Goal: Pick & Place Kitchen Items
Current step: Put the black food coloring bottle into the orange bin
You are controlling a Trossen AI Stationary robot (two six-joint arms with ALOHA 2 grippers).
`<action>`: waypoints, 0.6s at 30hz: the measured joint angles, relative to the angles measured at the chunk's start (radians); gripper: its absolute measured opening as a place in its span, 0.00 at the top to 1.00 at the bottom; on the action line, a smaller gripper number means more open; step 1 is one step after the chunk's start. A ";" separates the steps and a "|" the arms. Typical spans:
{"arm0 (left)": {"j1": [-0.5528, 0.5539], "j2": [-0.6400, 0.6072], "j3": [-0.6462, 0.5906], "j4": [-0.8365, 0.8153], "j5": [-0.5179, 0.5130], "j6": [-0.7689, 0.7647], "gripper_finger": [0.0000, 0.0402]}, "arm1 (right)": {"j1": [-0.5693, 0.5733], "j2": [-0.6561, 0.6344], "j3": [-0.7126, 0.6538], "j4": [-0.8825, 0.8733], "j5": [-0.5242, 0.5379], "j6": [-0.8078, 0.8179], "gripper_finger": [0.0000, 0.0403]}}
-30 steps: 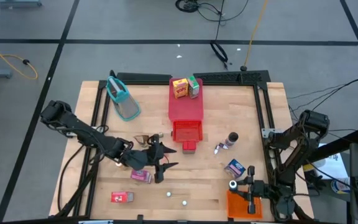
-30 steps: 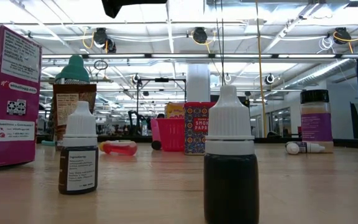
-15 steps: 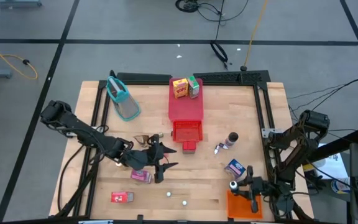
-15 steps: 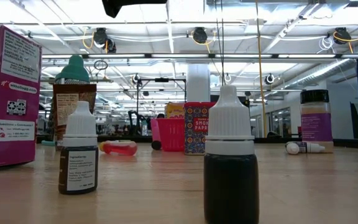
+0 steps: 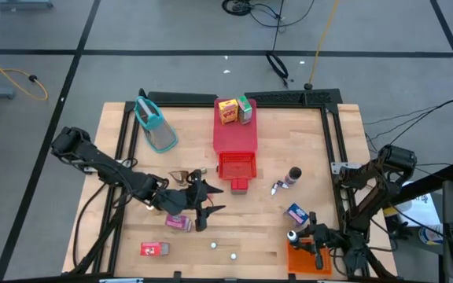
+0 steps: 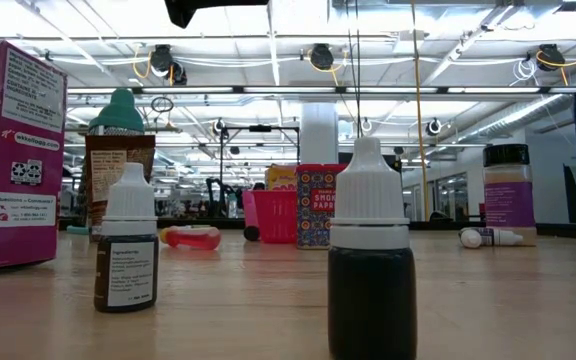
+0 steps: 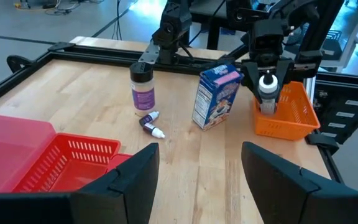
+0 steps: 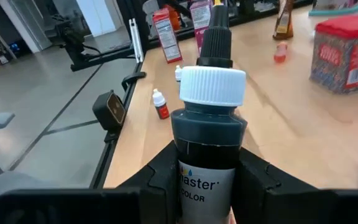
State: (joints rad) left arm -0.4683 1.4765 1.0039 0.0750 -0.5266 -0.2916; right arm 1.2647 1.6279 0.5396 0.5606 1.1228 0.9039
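Jaws clamping bottle [image 8: 207,143], shifted over orange bin [image 5: 305,259]

Wooden table top [image 5: 289,134] with black metal frame; flat red plastic tray [image 5: 235,134] with a small red slatted basket [image 5: 236,166] adjoining; orange plastic mesh bin [image 5: 303,259] at one corner.

In the high view, the desk [image 5: 305,141] fills the middle of the frame. Two cartons [image 5: 234,111] stand at top centre on a tray [image 5: 234,135], with a basket [image 5: 236,166] just below it. A grater stands upper left. A jar [image 5: 293,174] stands right of centre, a box [image 5: 296,211] below it. The bin [image 5: 301,259] sits at lower right, the right gripper [image 5: 296,237] holding a bottle [image 5: 292,234] over its edge. The left gripper [image 5: 207,200] hangs lower centre-left, above a packet [image 5: 178,223].
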 joint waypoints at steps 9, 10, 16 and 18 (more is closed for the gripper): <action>0.000 0.000 0.000 0.005 0.000 0.000 0.43 | -0.016 0.028 0.000 0.047 -0.052 -0.007 0.77; 0.000 0.000 0.000 0.005 0.000 0.000 0.43 | -0.016 0.028 0.000 0.048 -0.052 -0.008 0.76; 0.000 0.000 0.000 0.005 0.000 0.000 0.43 | -0.016 0.028 0.000 0.049 -0.052 -0.014 0.67; 0.000 0.000 0.000 0.005 0.000 0.000 0.43 | -0.016 0.028 0.000 0.049 -0.052 -0.014 0.65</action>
State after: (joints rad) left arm -0.4683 1.4765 1.0039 0.0799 -0.5262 -0.2920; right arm 1.2488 1.6562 0.5396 0.6094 1.0706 0.8894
